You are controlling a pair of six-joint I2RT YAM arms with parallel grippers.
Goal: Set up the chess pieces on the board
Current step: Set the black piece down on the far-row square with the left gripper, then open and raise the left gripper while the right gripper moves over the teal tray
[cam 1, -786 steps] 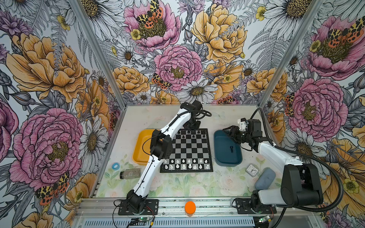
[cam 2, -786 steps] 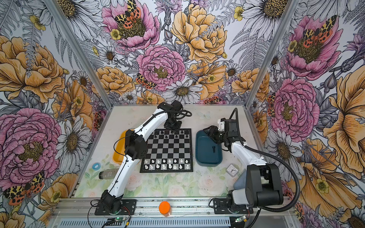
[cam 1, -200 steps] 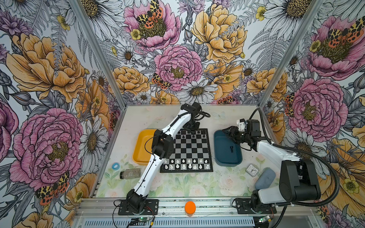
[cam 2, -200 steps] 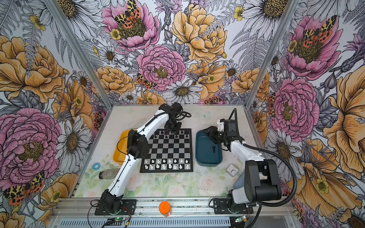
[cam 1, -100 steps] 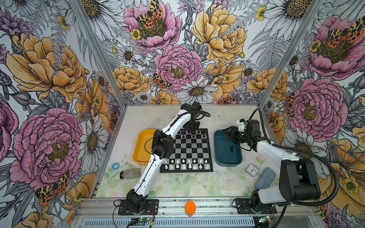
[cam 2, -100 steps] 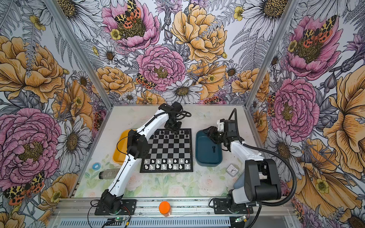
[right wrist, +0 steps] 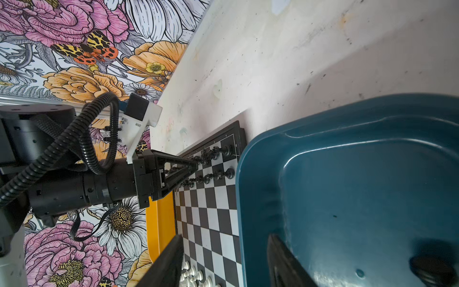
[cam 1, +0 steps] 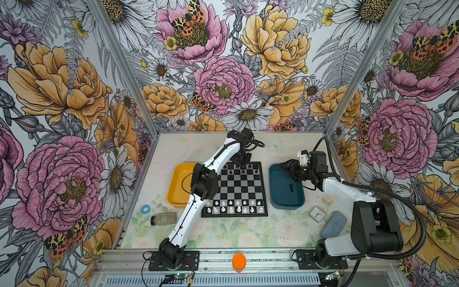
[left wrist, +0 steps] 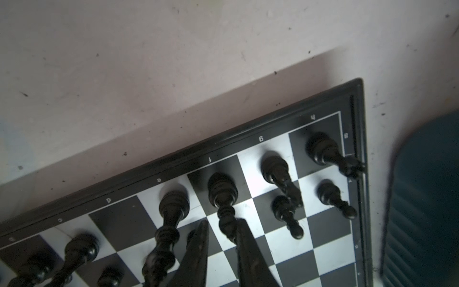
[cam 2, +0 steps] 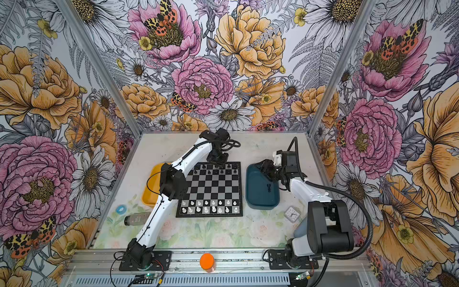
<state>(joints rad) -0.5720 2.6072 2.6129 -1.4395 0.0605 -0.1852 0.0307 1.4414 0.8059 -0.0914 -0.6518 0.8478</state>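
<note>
In both top views the left gripper [cam 1: 243,164] stands at the far edge of the square black-and-silver chessboard [cam 1: 239,184], among the small black plastic chess pieces [cam 1: 231,172]. The right gripper [cam 1: 285,166] hangs over the far rim of the dark blue plastic tray [cam 1: 285,201].

Left wrist view: the jaws are slightly apart around the head of a tall piece [left wrist: 223,188] on f, with a thin gap on one side. The d square nearby is free. The border letters c to h can be read.

Right wrist view: the jaws are wide apart above the tray rim.
</note>
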